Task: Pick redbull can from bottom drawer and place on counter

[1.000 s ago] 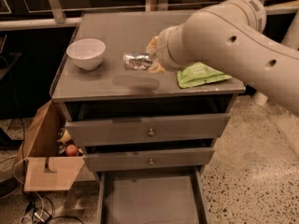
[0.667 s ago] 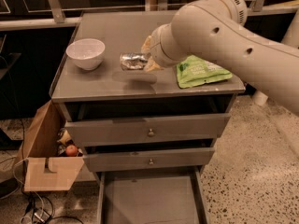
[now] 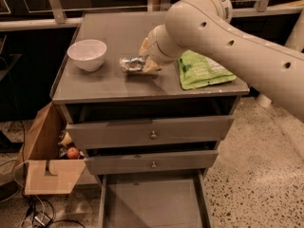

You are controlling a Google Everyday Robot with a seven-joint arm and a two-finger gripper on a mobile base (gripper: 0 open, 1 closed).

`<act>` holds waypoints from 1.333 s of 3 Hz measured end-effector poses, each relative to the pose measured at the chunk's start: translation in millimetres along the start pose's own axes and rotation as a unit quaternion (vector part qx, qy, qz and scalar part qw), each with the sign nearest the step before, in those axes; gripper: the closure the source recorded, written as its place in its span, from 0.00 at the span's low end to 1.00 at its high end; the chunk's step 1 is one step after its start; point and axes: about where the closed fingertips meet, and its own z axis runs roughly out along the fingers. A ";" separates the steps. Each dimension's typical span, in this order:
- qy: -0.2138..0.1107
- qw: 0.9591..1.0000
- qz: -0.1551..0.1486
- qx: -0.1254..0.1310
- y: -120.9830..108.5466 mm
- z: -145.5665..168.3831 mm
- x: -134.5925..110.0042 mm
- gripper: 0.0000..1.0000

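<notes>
Redbull can (image 3: 131,63): we see it lying on its side over the worktop (image 3: 114,30), between the white bowl (image 3: 87,54) and the green snack bag (image 3: 203,69). We cannot tell if it touches the surface.
End effector (image 3: 146,61): it is over the middle of the worktop and pinches the right end of the redbull can between its two yellowish fingers (image 3: 144,46).
Arm (image 3: 223,37): we see it come in from the right, above the snack bag.
Bottom drawer (image 3: 152,205): pulled out, and we see only its bare grey floor.
Upper drawers: the top one (image 3: 152,133) is a little open; the middle one (image 3: 153,161) is nearly closed.
Cardboard box (image 3: 47,175): on the floor, left of the cabinet.
</notes>
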 end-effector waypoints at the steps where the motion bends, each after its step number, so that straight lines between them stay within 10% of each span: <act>1: -0.008 1.000 0.006 -0.010 2.3 10.5 2.3 1.00; 3: -0.017 0.999 0.029 -0.023 16.6 22.4 8.7 1.00; 4: -0.017 0.999 0.029 -0.024 16.6 22.4 8.7 0.81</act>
